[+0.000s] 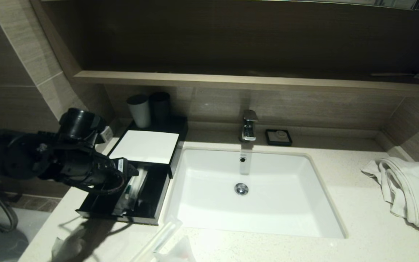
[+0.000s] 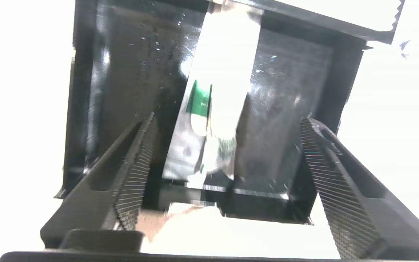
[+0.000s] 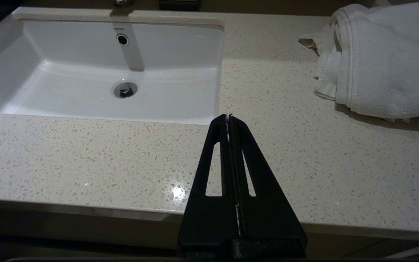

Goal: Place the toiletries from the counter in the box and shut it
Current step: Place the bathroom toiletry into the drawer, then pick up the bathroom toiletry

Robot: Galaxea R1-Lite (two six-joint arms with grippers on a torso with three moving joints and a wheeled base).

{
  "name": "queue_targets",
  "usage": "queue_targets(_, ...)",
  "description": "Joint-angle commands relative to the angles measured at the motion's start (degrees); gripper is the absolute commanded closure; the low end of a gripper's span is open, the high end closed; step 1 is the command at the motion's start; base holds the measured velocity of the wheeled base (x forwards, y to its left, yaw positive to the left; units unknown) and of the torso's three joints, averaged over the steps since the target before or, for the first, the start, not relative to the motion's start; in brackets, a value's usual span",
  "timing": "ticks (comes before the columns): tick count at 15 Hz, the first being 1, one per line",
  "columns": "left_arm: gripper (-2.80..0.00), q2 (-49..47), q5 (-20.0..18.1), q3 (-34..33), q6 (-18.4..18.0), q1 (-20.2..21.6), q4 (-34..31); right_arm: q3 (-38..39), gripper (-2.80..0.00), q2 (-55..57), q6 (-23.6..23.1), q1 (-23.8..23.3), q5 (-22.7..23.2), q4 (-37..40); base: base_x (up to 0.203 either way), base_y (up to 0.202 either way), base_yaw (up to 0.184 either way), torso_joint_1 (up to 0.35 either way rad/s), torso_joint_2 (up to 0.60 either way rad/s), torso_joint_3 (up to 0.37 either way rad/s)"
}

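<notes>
Packing is under way: the left gripper (image 2: pixel 224 145) hangs over the open near half of the black box (image 1: pixel 160 203), which sits on the counter (image 1: pixel 340 203) just left of the sink (image 1: pixel 253 189). Its fingers (image 2: pixel 136 167) are spread wide with nothing between them. Directly below, a white sachet with green print (image 2: pixel 209 120) lies flat on the glossy floor of the box, running lengthwise between the two fingers. In the head view that packet (image 1: pixel 135 187) shows as a pale strip inside the box, partly masked by the arm.

The white lid (image 1: pixel 144 146) rests over the far half of the box, so the box is only half covered. Two cups (image 1: pixel 149 108) stand beyond it.

More toiletries wait on the near edge of the counter: a clear wrapped stick-shaped item (image 1: pixel 160 236) and, to its left, a crumpled pale packet (image 1: pixel 66 249) in the arm's shadow. What exactly they are cannot be told.

Judging from this, one item is in and the rest are not. The next move calls for lifting the open left gripper clear of the box wall and bringing it nearer, down over one of the remaining items, before the lid is slid shut.

The right gripper (image 3: pixel 228 118) is parked well above the near counter right of the sink, its fingers pressed together and empty; a white towel (image 3: pixel 380 58) lies far right.
</notes>
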State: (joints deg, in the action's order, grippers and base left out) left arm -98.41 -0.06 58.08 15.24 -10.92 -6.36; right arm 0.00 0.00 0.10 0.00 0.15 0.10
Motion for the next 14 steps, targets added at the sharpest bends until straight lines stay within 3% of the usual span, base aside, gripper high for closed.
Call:
queue_targets(1,-2.80,6.1,0.0,-1.8,0.1,0.6,0.1,0.0,0.00,0.0,0.0,0.0,0.0,0.0,0.000,0.000,0.000,0.000,0.00,0.000)
queue_targets(2,0.00,7.7,0.0,-2.7,0.1,1.3,0.3,0.0,0.00,0.0,0.0,0.0,0.0,0.0,0.000,0.000,0.000,0.000,0.00,0.000)
queue_targets(7,0.00,13.9,0.1,-8.0,-0.8,7.7,0.0,0.0,0.00,0.0,0.0,0.0,0.0,0.0,0.000,0.000,0.000,0.000,0.00,0.000)
queue_targets(14,0.00,21.5,0.1,-19.5,-4.4,9.6,0.5,0.0,0.00,0.0,0.0,0.0,0.0,0.0,0.000,0.000,0.000,0.000,0.00,0.000)
